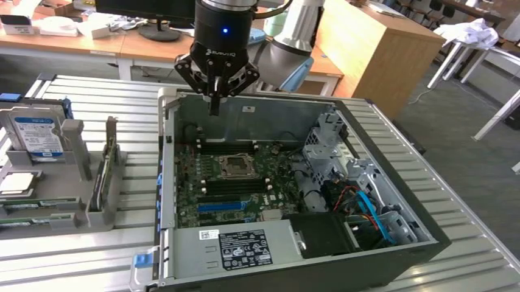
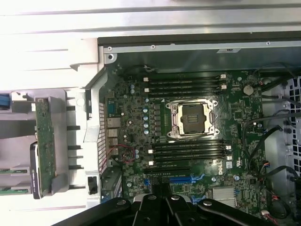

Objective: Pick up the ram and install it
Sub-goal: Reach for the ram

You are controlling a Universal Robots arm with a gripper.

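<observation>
My gripper (image 1: 215,108) hangs over the back wall of the open computer case (image 1: 167,182), fingers pressed together with nothing between them. In the wrist view the gripper (image 2: 159,200) shows as black fingers above the motherboard (image 2: 235,113). The ram (image 1: 101,176), a long thin green board, stands on edge in a grey holder (image 1: 81,213) outside the case, on the exterior view's left, well away from the gripper. The wrist view shows the ram (image 2: 45,146) in the same holder (image 2: 75,155). Long black memory slots (image 2: 186,84) run on both sides of the processor socket (image 2: 192,117).
A hard drive (image 1: 36,137) stands in the holder beside more green strips (image 1: 21,209). Inside the case are a blue slot strip (image 1: 221,207), the power supply (image 1: 235,246) with its label, a drive cage (image 1: 329,143) and blue and orange cables (image 1: 366,207). Desks stand behind.
</observation>
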